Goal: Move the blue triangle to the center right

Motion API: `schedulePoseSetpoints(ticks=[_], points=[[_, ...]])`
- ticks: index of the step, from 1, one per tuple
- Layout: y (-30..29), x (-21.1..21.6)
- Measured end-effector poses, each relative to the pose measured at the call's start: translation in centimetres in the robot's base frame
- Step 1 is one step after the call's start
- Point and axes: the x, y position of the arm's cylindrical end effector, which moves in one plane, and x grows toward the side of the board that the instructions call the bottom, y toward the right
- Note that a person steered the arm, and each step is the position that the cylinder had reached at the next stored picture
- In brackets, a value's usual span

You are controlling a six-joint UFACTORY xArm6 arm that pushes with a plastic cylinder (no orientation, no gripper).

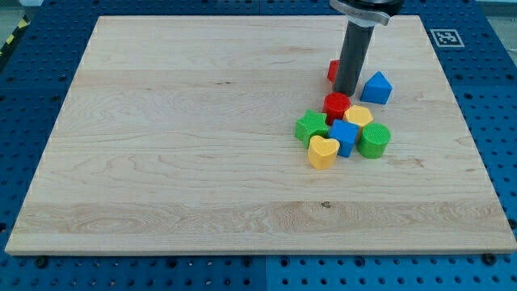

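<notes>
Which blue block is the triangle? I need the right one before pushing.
The blue triangle is the peaked one standing alone right of my tip. The other blue block is squarish, packed in the cluster below.

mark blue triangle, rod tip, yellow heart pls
blue triangle (376, 89): camera view, middle of its front face.
my tip (346, 92): camera view, rod's very end, left of the triangle.
yellow heart (323, 152): camera view, middle of its top face.
</notes>
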Motion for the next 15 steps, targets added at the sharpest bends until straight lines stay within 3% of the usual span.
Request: schedulePoseSetpoints(ticks=[1,8,12,14,15], points=[[-0.3,1.9],[1.8,2.3],[4.1,-3.2],[5.6,-1.1],[9.3,-2.6]])
